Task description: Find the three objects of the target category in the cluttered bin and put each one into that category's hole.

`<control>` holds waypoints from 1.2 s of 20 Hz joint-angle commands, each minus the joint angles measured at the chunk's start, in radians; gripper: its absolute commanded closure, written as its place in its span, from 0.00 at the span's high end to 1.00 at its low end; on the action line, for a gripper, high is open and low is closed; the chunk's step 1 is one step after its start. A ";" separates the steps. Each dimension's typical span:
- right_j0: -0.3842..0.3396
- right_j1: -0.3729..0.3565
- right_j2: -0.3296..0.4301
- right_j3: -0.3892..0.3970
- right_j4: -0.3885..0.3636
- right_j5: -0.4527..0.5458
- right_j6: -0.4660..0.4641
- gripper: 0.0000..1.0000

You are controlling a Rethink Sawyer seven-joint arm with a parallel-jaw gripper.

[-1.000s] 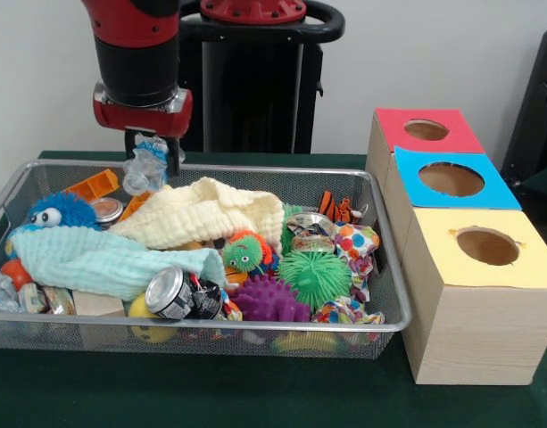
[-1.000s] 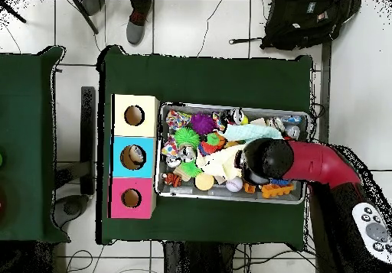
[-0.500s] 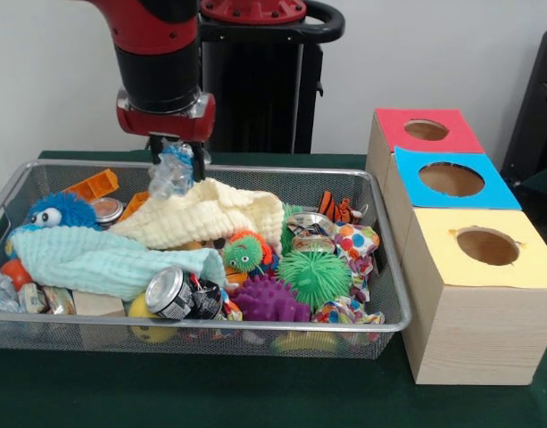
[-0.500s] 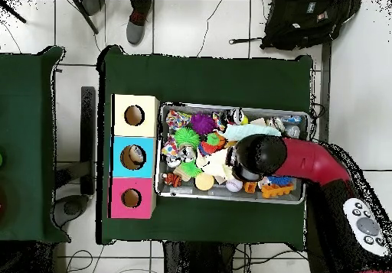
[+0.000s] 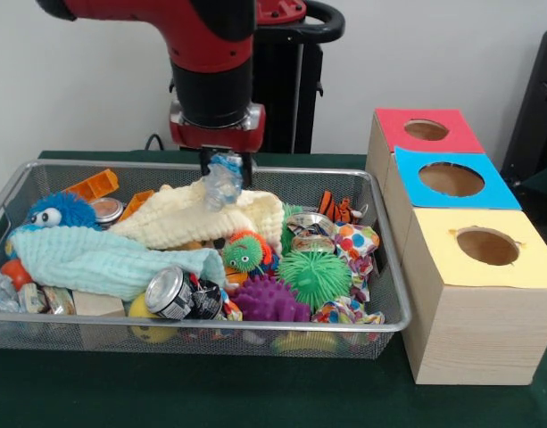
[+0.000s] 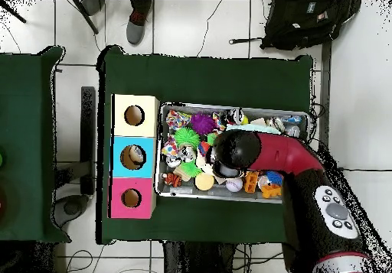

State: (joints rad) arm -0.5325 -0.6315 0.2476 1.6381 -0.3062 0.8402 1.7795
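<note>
In the front view, jaws clamp a crumpled plastic bottle (image 5: 223, 181).

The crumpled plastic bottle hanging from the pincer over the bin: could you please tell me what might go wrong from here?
1. The crumpled plastic bottle hangs below the pincer, seemingly held only by its top, so it could slip into the wire bin.
2. It hangs just above the cream cloth and might snag on it.
3. The holes of the red box, blue box and yellow box look snug, so the bottle may catch on a rim.
</note>
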 commanded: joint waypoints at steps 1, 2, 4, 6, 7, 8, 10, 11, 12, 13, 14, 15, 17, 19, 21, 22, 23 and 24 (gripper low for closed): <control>0.076 0.033 -0.012 -0.033 0.085 -0.045 0.228 0.00; 0.094 0.027 -0.017 -0.029 0.094 -0.043 0.237 0.00; 0.120 0.022 -0.025 -0.025 0.110 -0.043 0.245 0.00; 0.146 0.019 -0.035 -0.023 0.118 -0.049 0.253 0.00; 0.157 0.019 -0.041 -0.024 0.123 -0.049 0.255 0.00; 0.173 0.017 -0.049 -0.026 0.127 -0.050 0.262 0.00; 0.198 0.017 -0.060 -0.030 0.139 -0.049 0.277 0.00; 0.208 0.018 -0.065 -0.032 0.146 -0.047 0.283 0.00; 0.222 0.018 -0.072 -0.035 0.156 -0.044 0.295 0.00; 0.234 0.019 -0.078 -0.039 0.166 -0.040 0.300 0.00; 0.249 0.022 -0.086 -0.046 0.179 -0.035 0.312 0.00; 0.258 0.023 -0.090 -0.050 0.187 -0.033 0.316 0.00; 0.280 0.033 -0.103 -0.066 0.210 -0.021 0.323 0.00; 0.301 0.042 -0.115 -0.083 0.230 -0.011 0.329 0.00; 0.319 0.052 -0.125 -0.099 0.250 -0.002 0.332 0.00; 0.327 0.057 -0.129 -0.109 0.259 0.004 0.334 0.00; 0.336 0.060 -0.136 -0.112 0.268 0.005 0.336 0.00; 0.346 0.063 -0.142 -0.116 0.277 0.006 0.338 0.00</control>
State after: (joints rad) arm -0.2134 -0.6197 0.1479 1.6054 -0.1071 0.8402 1.7968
